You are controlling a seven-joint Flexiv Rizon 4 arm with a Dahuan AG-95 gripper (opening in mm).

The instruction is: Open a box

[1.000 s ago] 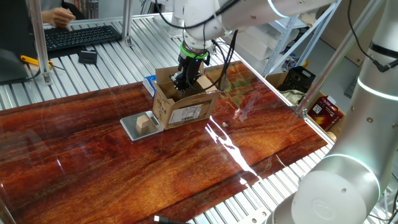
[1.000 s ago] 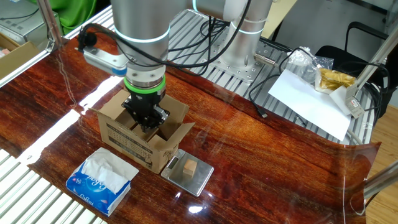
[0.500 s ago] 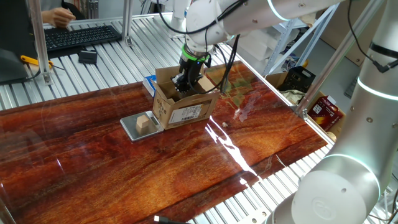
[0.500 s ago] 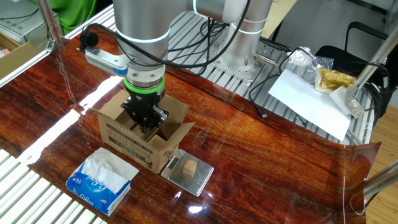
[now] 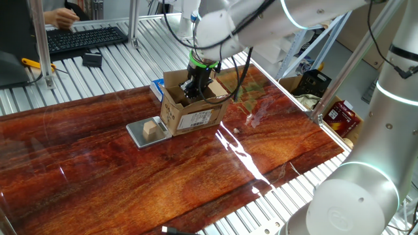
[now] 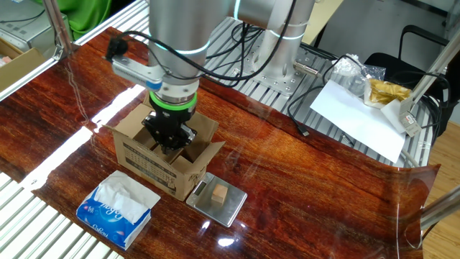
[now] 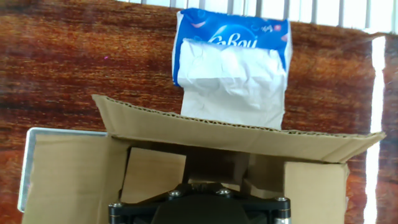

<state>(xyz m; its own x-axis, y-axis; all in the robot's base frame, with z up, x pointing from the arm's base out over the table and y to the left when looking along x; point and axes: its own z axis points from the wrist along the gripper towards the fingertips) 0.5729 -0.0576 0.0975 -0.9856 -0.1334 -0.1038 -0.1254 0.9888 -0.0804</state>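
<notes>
While the box (image 6: 164, 160) stands on the wooden table (image 6: 302, 187) with its flaps raised, we see the gripper (image 6: 170, 140) pointing down into its open top, fingers together and holding nothing we can make out. Just beside the box lies a blue tissue packet (image 6: 115, 208). Touching the box's other side, a metal tray (image 6: 226, 208) carries 1 wooden cube (image 6: 220, 194).

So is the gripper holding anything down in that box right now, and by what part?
Nothing visibly held. The gripper is shut, reaching down into the open box; its fingertips are hidden, so contact inside cannot be told.
</notes>
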